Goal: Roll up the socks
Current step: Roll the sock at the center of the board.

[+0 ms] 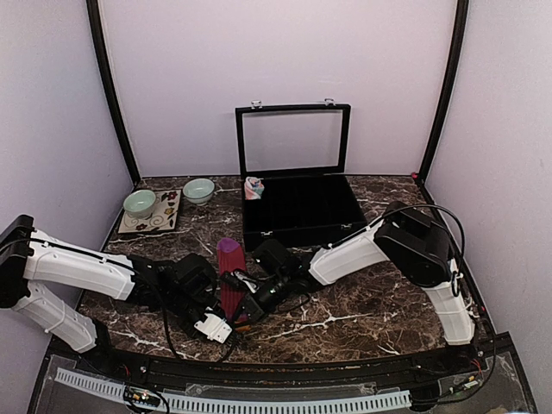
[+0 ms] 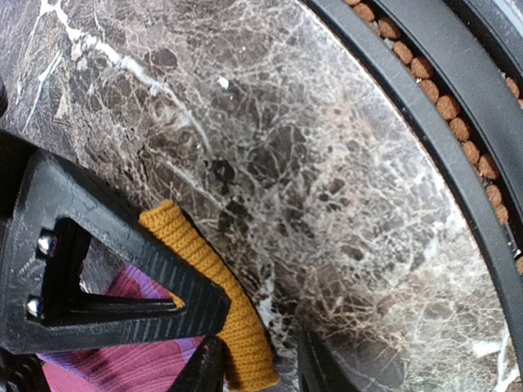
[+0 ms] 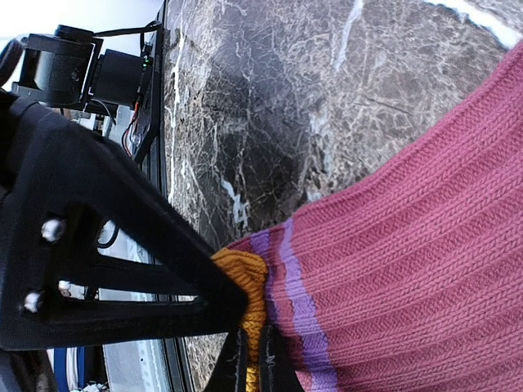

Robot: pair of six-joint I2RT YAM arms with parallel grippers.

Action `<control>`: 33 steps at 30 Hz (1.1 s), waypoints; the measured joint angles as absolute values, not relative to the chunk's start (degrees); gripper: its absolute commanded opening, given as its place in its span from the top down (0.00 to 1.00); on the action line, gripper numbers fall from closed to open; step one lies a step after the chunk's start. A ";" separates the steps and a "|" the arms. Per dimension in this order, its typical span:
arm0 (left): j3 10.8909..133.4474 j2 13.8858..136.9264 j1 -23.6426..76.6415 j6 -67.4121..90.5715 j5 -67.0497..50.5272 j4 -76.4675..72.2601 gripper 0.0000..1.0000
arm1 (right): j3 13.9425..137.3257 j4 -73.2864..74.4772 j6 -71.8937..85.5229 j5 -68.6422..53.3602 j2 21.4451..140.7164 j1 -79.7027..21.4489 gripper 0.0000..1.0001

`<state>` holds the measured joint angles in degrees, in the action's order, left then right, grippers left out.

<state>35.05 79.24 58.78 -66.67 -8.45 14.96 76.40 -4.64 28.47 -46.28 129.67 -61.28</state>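
On the desk [image 1: 371,302] one sock [image 1: 230,272] lay between the left fingers [image 2: 147,261] and the right fingers [image 3: 139,220], its cuff end at their tips. Beyond the fingers stood a case [image 1: 293,240] with the other sock [image 1: 254,187] at its far-left corner. Left of the case sat a tray [image 1: 159,226] carrying one bowl [image 1: 140,203], with another bowl [image 1: 198,191] just beside it.
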 measured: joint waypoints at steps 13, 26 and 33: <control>33.36 79.94 58.83 -68.36 -5.63 8.95 0.65 | 74.96 -8.29 30.83 -46.72 129.75 -61.12 1.00; 31.79 79.33 61.73 -67.05 -1.10 7.57 0.85 | 73.91 -10.55 32.27 -45.84 129.84 -61.12 1.00; 29.41 78.32 62.37 -66.46 0.34 4.25 1.00 | 73.60 -11.35 33.58 -45.36 129.56 -61.08 1.00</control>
<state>29.41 78.32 62.37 -66.46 0.34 4.25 73.60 -11.35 33.58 -45.36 129.56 -61.08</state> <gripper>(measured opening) 0.081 0.019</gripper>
